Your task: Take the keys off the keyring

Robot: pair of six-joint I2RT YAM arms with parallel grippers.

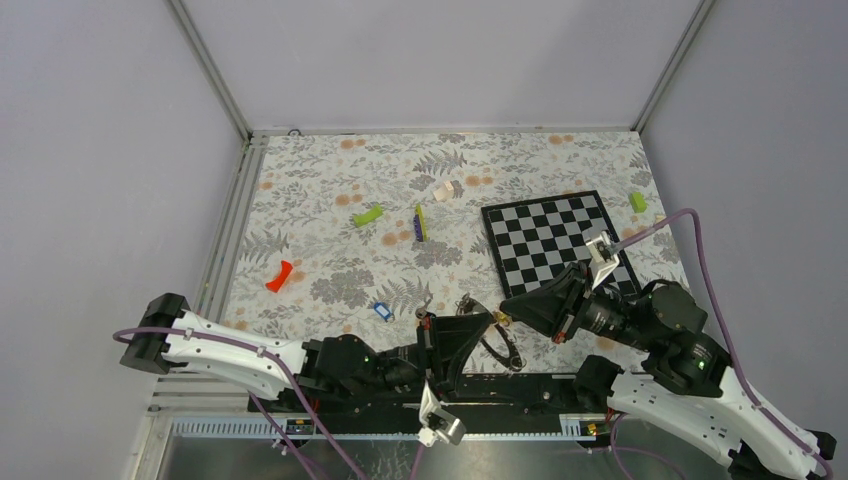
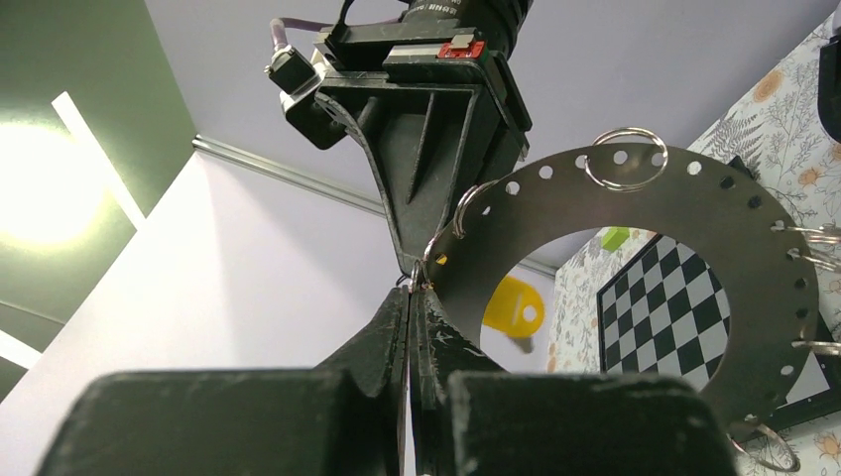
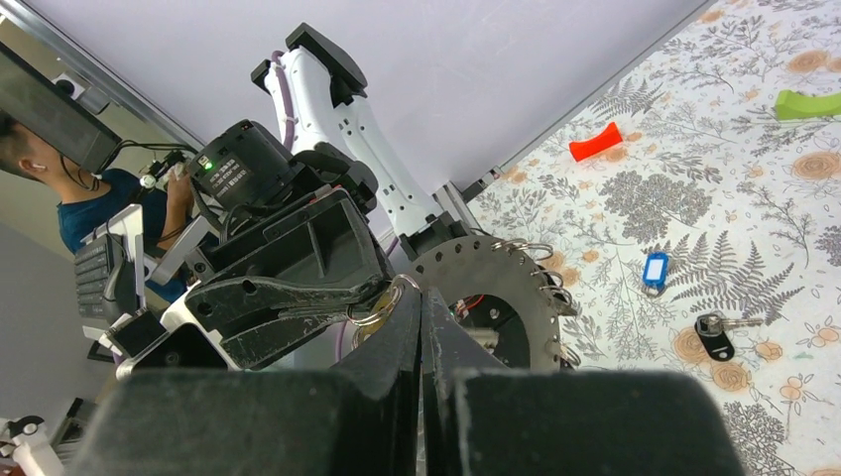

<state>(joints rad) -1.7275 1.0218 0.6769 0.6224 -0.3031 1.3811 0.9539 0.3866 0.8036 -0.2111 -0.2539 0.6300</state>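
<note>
Both of your claws are clenched tight, and their tips meet in the air over the near edge of the table (image 1: 330,200). The left claw (image 2: 412,293) pinches a small wire loop (image 2: 424,266) on the rim of the big keyring (image 2: 754,248), and that holds the keyring up on its edge, off the table. The right claw (image 3: 421,297) is shut right beside that loop, but you cannot tell if it has a bite on it. A yellow key (image 2: 511,302) hangs behind the keyring, and you can see it through the big hole. A blue key (image 3: 653,270) and a black key (image 3: 714,335) lie loose on the table, well apart from the keyring. To do this step well, keep the left claw still so the keyring does not swing. Work the right claw slowly along the loop and do not yank. The wire is thin and it looks slippery, so it could pop out.
</note>
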